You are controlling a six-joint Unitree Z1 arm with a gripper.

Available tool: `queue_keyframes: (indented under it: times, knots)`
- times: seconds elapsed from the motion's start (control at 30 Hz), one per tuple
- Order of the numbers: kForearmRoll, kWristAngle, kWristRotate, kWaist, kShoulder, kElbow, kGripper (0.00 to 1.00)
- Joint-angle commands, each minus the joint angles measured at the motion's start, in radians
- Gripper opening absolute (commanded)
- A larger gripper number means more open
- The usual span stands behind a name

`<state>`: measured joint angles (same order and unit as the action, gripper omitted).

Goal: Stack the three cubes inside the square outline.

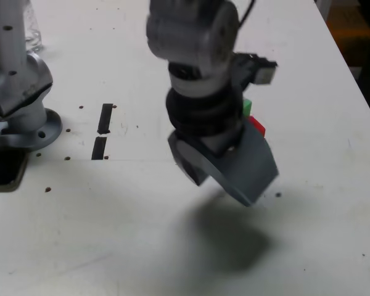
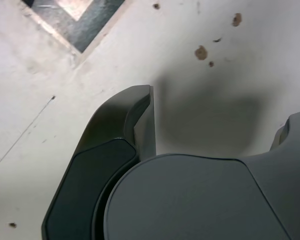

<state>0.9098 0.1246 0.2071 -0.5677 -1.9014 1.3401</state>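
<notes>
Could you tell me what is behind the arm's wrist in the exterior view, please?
A green cube and a red cube peek out beside the arm, green farther back. Most of both is covered. No yellow cube shows, nor the square outline in that view.

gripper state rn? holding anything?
Dark grey gripper: open, nothing between its jaws, only bare white table beneath.
</notes>
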Motion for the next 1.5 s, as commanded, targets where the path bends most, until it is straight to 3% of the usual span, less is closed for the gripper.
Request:
queue_keyframes:
  times: [0.0,0.2,0.7,1.13,1.47]
  knots:
    - [-0.013,-0.002,0.010,0.005,-0.023,0.027,0.93]
    - [-0.058,-0.026,0.049,0.033,-0.078,0.074,0.93]
    - [-0.070,-0.046,0.176,0.201,-0.125,0.162,0.93]
    - [-0.076,-0.065,0.223,0.290,-0.171,0.174,0.93]
    - [-0.077,-0.081,0.258,0.381,-0.151,0.113,0.93]
